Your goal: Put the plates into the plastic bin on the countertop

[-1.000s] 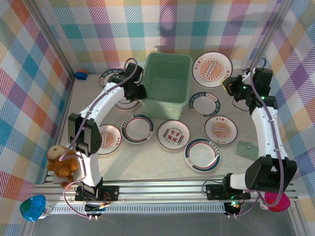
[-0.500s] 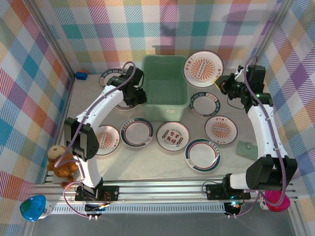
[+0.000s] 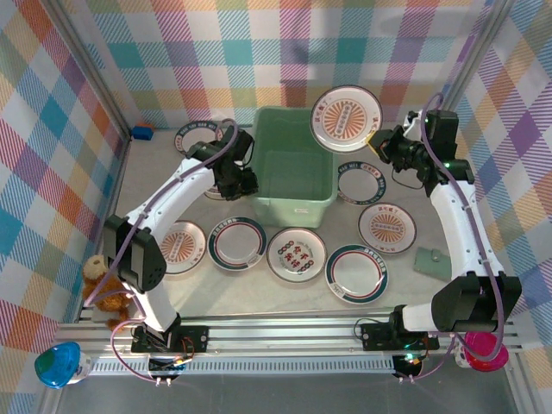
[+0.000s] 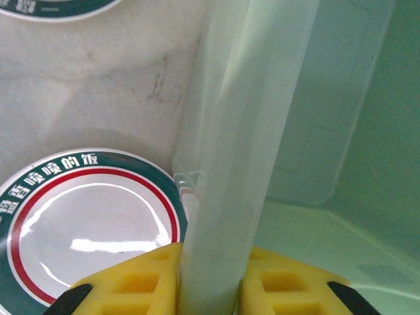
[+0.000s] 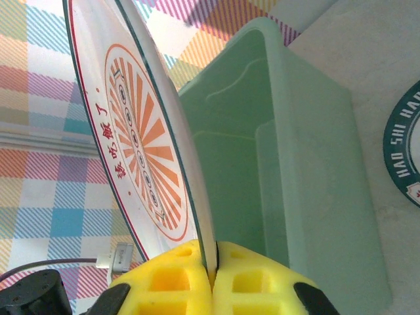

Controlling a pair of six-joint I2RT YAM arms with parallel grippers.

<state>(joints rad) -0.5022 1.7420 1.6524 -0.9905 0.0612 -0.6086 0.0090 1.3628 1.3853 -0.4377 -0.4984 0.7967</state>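
Right jaws pinch orange plate (image 5: 141, 144); left jaws clamp bin wall (image 4: 243, 131).

The wall of the plastic bin (image 4: 249, 131) pinched in the left gripper (image 4: 210, 285) runs off top and bottom, and the red-ringed plate (image 4: 85, 223) left of it is cut by the left and bottom edges. In the right gripper (image 5: 211, 272), the sunburst plate (image 5: 144, 151) is cropped on top, its lower edge hidden between the pads; the green-rimmed plate (image 5: 401, 151) to its right is a sliver.
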